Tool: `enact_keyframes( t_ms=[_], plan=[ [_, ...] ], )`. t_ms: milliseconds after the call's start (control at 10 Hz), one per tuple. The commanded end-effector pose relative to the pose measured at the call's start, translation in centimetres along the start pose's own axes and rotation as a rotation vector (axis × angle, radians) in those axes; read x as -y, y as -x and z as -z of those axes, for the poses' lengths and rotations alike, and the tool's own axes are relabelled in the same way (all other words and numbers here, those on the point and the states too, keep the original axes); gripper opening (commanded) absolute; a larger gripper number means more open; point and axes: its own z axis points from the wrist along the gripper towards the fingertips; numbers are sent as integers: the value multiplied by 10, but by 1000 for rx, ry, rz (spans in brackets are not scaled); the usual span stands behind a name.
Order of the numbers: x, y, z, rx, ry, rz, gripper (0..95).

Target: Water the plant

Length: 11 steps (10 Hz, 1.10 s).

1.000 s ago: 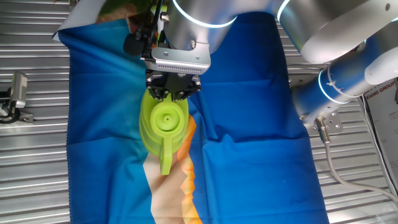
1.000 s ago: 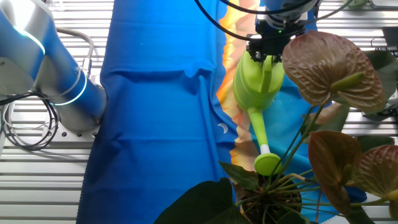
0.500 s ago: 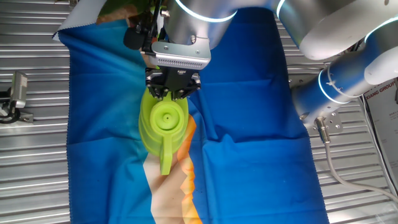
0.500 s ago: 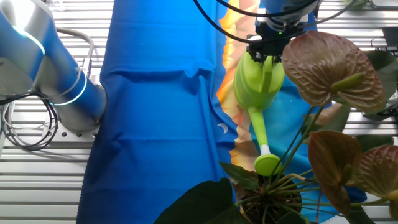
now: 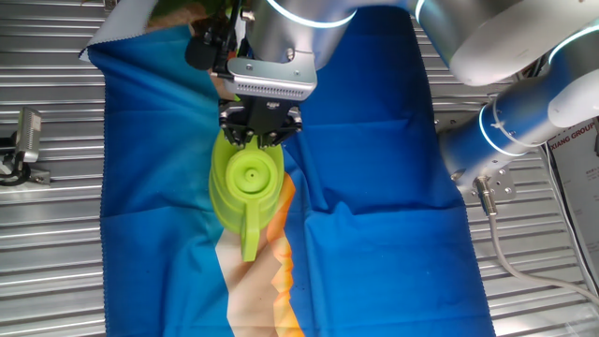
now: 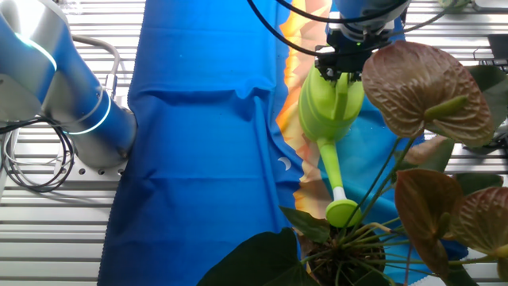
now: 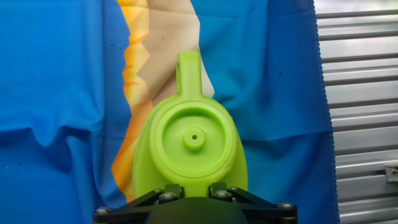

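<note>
The lime-green watering can (image 5: 245, 187) hangs over the blue cloth, its spout toward the near edge in one fixed view. My gripper (image 5: 260, 139) is shut on it. In the hand view the can's round top (image 7: 194, 140) fills the middle, and my gripper (image 7: 193, 190) clamps it at the bottom edge. In the other fixed view the plant (image 6: 421, 87), with big reddish-brown leaves and green stems, fills the lower right. The can's spout head (image 6: 343, 212) shows right at the plant's stems, with my gripper (image 6: 340, 70) above.
A blue cloth (image 5: 374, 140) with an orange and beige strip (image 5: 267, 290) covers the slatted metal table. The robot's base (image 6: 71, 95) stands at the cloth's side. A small metal fixture (image 5: 23, 140) sits on the bare slats to the left.
The hand has shifted slightly toward the far edge in one fixed view. The watering can stays in almost the same place, and the spout head sits a touch lower in the other view.
</note>
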Motion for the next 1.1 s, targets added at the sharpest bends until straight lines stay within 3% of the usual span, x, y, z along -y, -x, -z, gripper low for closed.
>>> enact_keyframes(
  t_ms=[100,1100],
  plan=[
    [0,-1,3,0,1,2,0],
    [-1,-6,7,44,-3,-8,0]
  ],
)
